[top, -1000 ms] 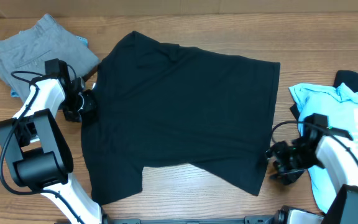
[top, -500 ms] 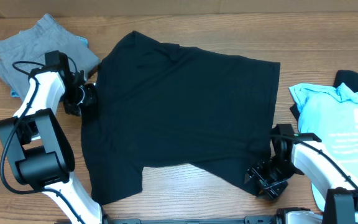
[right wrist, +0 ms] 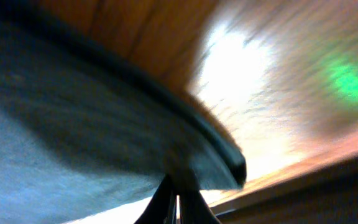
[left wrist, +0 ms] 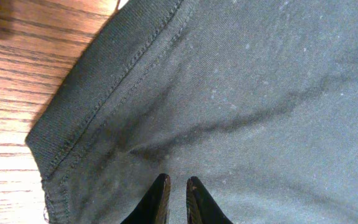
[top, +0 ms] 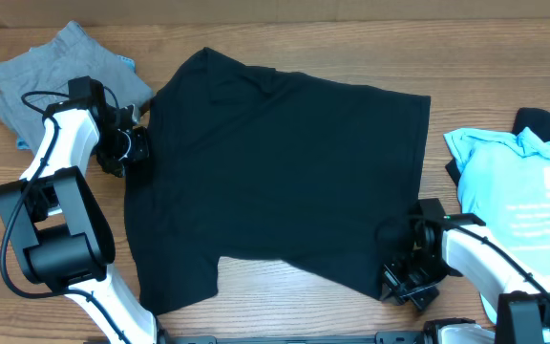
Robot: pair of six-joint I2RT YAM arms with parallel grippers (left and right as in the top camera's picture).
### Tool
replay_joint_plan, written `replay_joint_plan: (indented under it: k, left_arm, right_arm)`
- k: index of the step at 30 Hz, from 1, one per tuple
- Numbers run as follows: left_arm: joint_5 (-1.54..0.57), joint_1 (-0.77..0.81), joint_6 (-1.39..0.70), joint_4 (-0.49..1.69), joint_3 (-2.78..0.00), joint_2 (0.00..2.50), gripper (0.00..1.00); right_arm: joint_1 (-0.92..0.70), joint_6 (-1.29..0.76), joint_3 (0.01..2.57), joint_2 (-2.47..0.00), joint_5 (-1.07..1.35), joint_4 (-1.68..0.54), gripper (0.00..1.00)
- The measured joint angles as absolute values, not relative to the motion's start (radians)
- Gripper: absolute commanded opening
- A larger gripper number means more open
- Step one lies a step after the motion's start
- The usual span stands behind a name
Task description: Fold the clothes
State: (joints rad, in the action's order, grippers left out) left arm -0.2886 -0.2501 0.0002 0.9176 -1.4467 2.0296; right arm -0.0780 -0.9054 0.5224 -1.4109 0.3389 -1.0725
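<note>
The black T-shirt (top: 275,172) lies spread flat across the middle of the table. My left gripper (top: 134,145) sits at its left edge. In the left wrist view the left gripper (left wrist: 178,182) rests over the shirt (left wrist: 260,93) just inside the ribbed hem (left wrist: 104,81), jaws a narrow gap apart with nothing between them. My right gripper (top: 396,280) is at the shirt's lower right corner. In the blurred right wrist view the right gripper (right wrist: 177,186) is shut on the shirt's edge (right wrist: 73,124), which is raised off the wood.
Grey trousers (top: 65,72) lie bunched at the back left, close behind the left arm. A light-blue printed tee (top: 514,191) lies at the right edge, with another dark garment (top: 547,124) behind it. The table's front edge runs just below the right gripper.
The right gripper moved toward the table's front from beside the blue tee to the shirt's lower right corner and closed there. The left gripper shifted slightly back along the left edge and its jaws parted a little.
</note>
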Motion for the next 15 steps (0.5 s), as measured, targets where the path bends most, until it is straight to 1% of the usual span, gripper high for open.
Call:
replay_joint_plan:
  k: [5,7,9,15]
  left_arm:
    - [-0.295,-0.25,0.004,0.918,-1.447,2.03,0.16]
    - [-0.297,-0.25,0.004,0.918,-1.447,2.03,0.18]
    - [-0.297,-0.25,0.004,0.92,-1.447,2.03,0.2]
    - [-0.297,-0.25,0.008,0.928,-1.447,2.03,0.33]
  right_arm:
    - [-0.04,-0.905,0.668,-1.411,0.184,-1.227,0.04]
    - [-0.029,-0.906,0.746,-1.411,0.111,-1.27,0.04]
    - [-0.024,-0.904,0.8,-1.411,0.061,-1.283,0.09]
    - [-0.02,-0.892,0.831,-1.411,0.013,-1.294,0.09]
